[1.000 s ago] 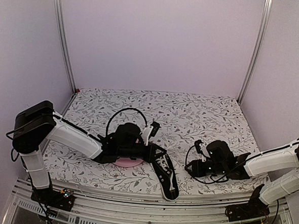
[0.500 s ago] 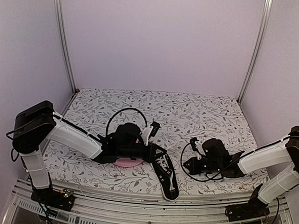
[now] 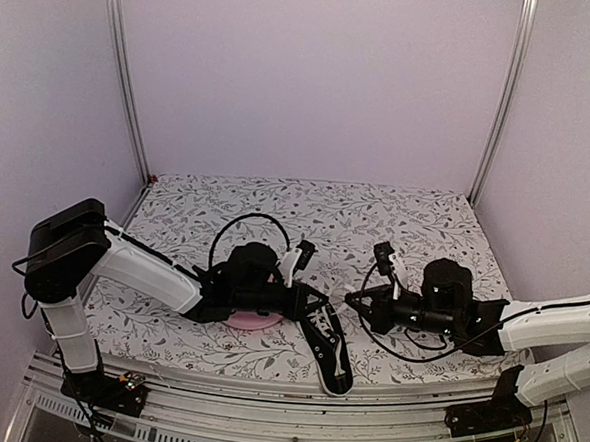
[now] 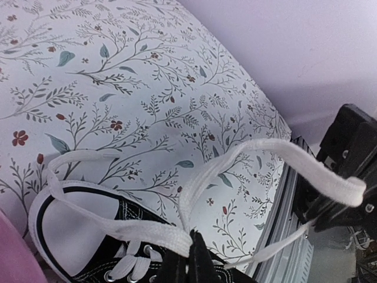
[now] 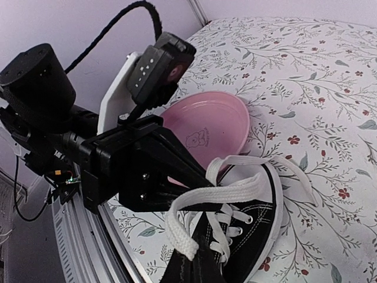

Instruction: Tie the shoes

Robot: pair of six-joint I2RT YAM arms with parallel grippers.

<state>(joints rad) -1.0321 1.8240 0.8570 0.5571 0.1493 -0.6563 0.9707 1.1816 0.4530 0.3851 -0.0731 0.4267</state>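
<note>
Your left fingers (image 4: 199,268) are squeezing together on the white laces (image 4: 259,147), right above the black sneaker's (image 4: 82,227) eyelets. Your right fingers (image 5: 197,262) are pressing together too, with a lace loop (image 5: 175,234) draping across them and the sneaker lying just beyond.

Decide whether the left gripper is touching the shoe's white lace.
Touching. The left wrist view shows the left gripper with its dark fingertips pinched shut on the white lace, just above the eyelets of the shoe.
</note>
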